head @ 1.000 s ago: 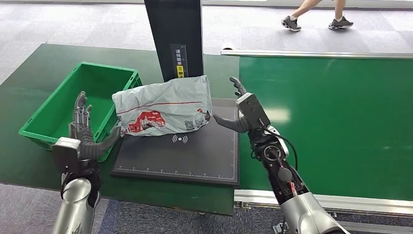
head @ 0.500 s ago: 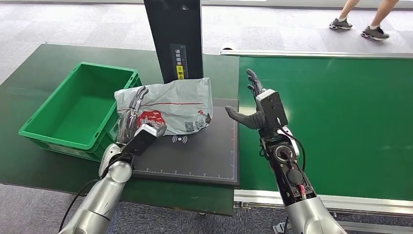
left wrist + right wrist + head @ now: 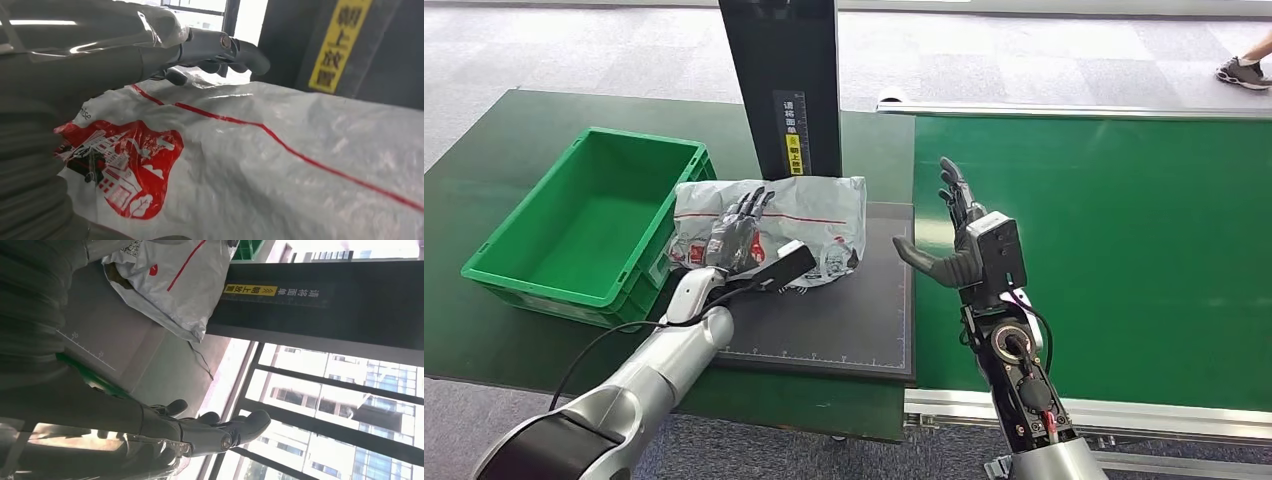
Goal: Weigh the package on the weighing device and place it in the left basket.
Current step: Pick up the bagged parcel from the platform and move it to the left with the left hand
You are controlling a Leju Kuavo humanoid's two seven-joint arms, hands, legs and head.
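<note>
The package, a grey-white plastic bag with red print, lies on the black scale plate against the foot of the black column. My left hand lies over the package's front left part with fingers spread and thumb out; it grips nothing. In the left wrist view its fingers hover just above the bag. My right hand stands open and upright to the right of the scale, apart from the package. In the right wrist view the package lies beyond that hand's fingers.
The green basket stands left of the scale, close to my left forearm. A green conveyor belt runs to the right. The column's yellow label faces me. A person's shoe passes at the far right.
My left hand has swung from the basket's edge rightward onto the package. My right hand has drawn back from the package and risen. The package has stayed close to the column.
</note>
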